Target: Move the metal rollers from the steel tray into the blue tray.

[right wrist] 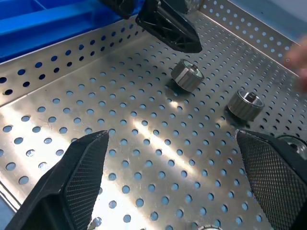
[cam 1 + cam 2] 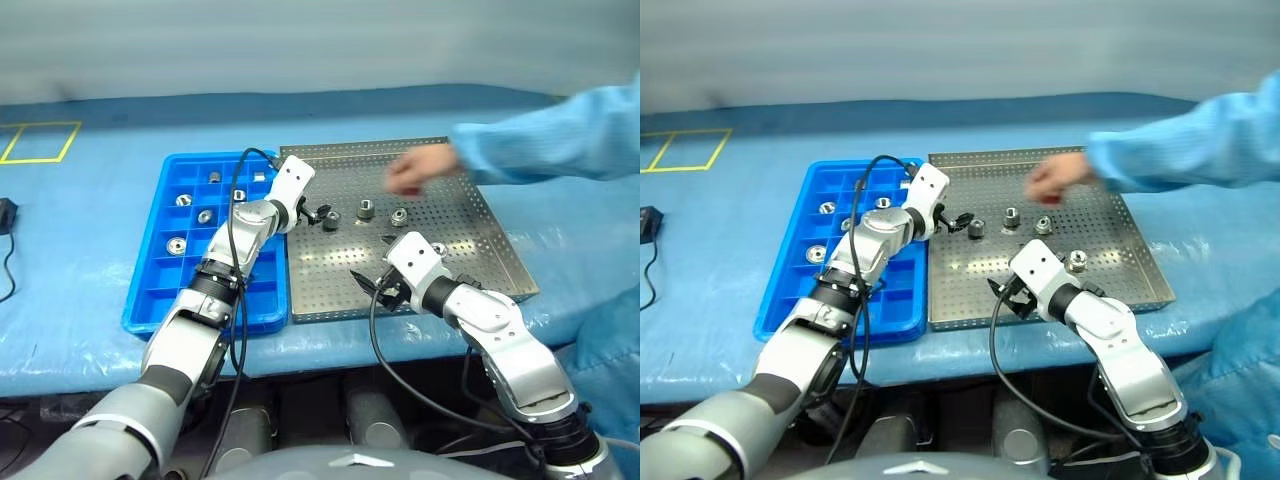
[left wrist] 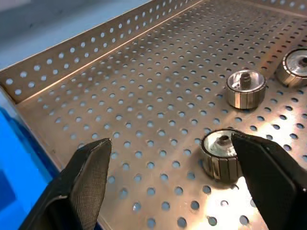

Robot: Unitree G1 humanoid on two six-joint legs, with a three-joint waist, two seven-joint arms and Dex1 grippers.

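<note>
The steel tray (image 2: 470, 255) is shiny sheet metal punched with rows of round holes, with a low upright rim. The metal rollers (image 3: 222, 153) are short ribbed silver drums with a dark centre; the nearest stands just inside one finger of the left claw (image 2: 318, 214), whose jaws stand apart and empty. More rollers lie just beyond it, and several sit in the blue tray (image 2: 150, 290), a plastic grid of square cells behind that claw. The right claw (image 1: 177, 184) gapes wide over bare perforated metal. A person's hand (image 2: 415, 170) in a blue sleeve hovers beyond both.
</note>
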